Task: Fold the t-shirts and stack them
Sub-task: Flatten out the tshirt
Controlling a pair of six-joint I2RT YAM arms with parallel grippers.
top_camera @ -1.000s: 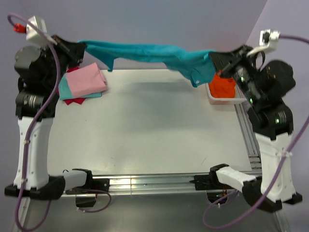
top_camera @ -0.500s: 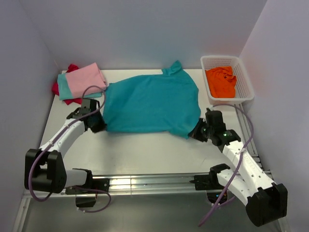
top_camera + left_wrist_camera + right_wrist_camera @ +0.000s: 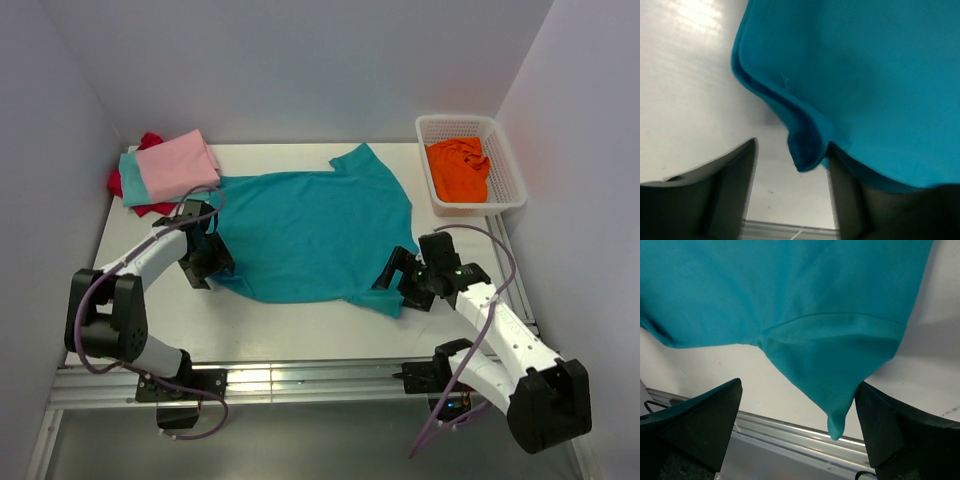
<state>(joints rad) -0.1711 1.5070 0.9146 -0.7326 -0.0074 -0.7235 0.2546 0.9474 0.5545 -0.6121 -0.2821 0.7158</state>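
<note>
The teal t-shirt [image 3: 310, 230] lies spread flat on the middle of the table. My left gripper [image 3: 205, 262] is at its near left corner and my right gripper [image 3: 395, 280] at its near right corner. In the left wrist view the left gripper [image 3: 790, 195] is open, and a folded tip of the teal t-shirt [image 3: 807, 145] lies loose between its fingers. In the right wrist view the right gripper [image 3: 797, 425] is wide open, with a corner of the teal t-shirt [image 3: 835, 390] lying between its jaws, ungripped.
At the back left, a folded pink shirt [image 3: 175, 165] tops a pile over a light aqua shirt [image 3: 128, 185] and a red one [image 3: 150, 140]. A white mesh basket [image 3: 470, 122] at the back right holds the orange shirt [image 3: 458, 170]. A metal rail [image 3: 300, 375] runs along the near edge.
The teal shirt was stretched in the air at the back, then laid down on the table. Both grippers have opened and let go of its near corners.
</note>
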